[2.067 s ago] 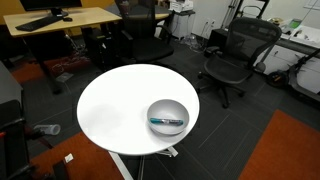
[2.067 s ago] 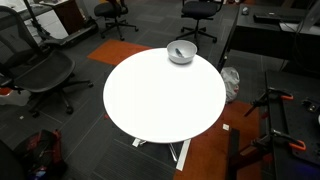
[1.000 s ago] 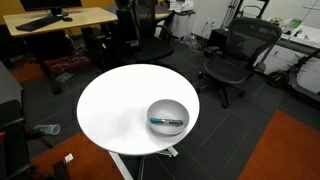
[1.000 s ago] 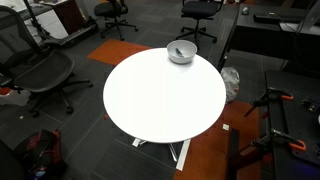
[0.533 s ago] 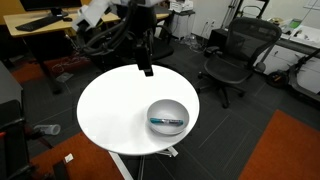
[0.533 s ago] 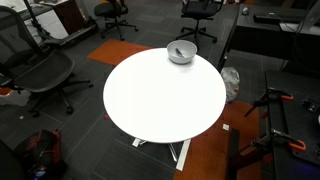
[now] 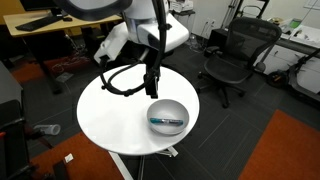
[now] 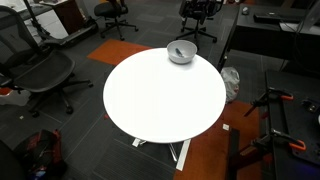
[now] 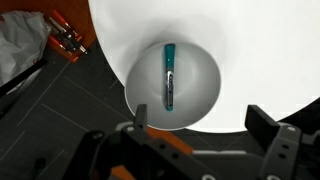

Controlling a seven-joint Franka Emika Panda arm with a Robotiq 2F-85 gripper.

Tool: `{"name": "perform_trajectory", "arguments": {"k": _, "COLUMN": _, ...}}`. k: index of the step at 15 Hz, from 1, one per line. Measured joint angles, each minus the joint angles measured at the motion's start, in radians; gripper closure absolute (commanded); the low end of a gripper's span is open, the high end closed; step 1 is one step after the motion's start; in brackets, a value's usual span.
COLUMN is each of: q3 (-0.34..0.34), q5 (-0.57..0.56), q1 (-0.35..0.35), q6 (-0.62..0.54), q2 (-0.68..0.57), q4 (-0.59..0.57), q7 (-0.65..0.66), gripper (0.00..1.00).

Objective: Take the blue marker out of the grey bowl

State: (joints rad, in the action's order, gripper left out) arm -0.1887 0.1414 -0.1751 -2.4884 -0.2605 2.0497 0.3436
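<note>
The grey bowl [image 7: 167, 115] sits on the round white table [image 7: 110, 110] near its edge. It also shows in the other exterior view [image 8: 181, 52] and in the wrist view [image 9: 185, 100]. The blue marker [image 7: 166, 122] lies inside the bowl; in the wrist view [image 9: 169, 76] it lies lengthwise, teal end up. My gripper [image 7: 151, 88] hangs above the table just beside the bowl, apart from it. In the wrist view the gripper [image 9: 202, 122] is open and empty, its fingers [image 9: 140, 118] spread wide, with the bowl ahead of the jaws. The gripper shows at the top edge of the exterior view from the far side.
Black office chairs [image 7: 234, 55] and a wooden desk [image 7: 60, 20] stand behind the table. Another chair [image 8: 40, 70] and orange carpet [image 8: 215, 150] surround it. In the wrist view an orange-handled tool [image 9: 63, 38] and white crumpled material [image 9: 18, 50] lie on the floor beside the table [image 9: 260, 50].
The arm has swung into an exterior view from the back and come down and forward towards the bowl. The bowl and marker have not moved.
</note>
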Motion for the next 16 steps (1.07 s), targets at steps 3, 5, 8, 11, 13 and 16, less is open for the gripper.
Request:
{"name": "perform_trajectory", "arguments": {"k": 3, "q3": 0.0, "q5": 0.032, "q1": -0.001, "q6": 0.0, "q2": -0.063, "q4": -0.042, "q7": 0.0, "gripper": 0.0}}
{"name": "perform_trajectory", "arguments": {"k": 5, "q3": 0.0, "q5": 0.048, "q1": -0.001, "q6": 0.0, "q2": -0.1, "q4": -0.067, "q7": 0.0, "gripper": 0.0}}
{"name": "perform_trajectory", "arguments": {"k": 8, "q3": 0.0, "q5": 0.061, "q1": -0.004, "q6": 0.0, "q2": -0.15, "q4": -0.099, "q7": 0.0, "gripper": 0.0}}
{"name": "perform_trajectory", "arguments": {"k": 11, "q3": -0.004, "q5": 0.061, "q1": -0.006, "q6": 0.0, "q2": -0.201, "q4": -0.128, "q7": 0.001, "gripper": 0.0}}
{"name": "perform_trajectory", "arguments": {"k": 13, "q3": -0.01, "q5": 0.061, "q1": -0.006, "q6": 0.0, "q2": -0.236, "q4": -0.147, "q7": 0.002, "gripper": 0.0}}
{"name": "perform_trajectory", "arguments": {"k": 16, "q3": -0.017, "q5": 0.061, "q1": -0.006, "q6": -0.003, "q2": -0.288, "q4": -0.18, "q7": 0.003, "gripper": 0.0}}
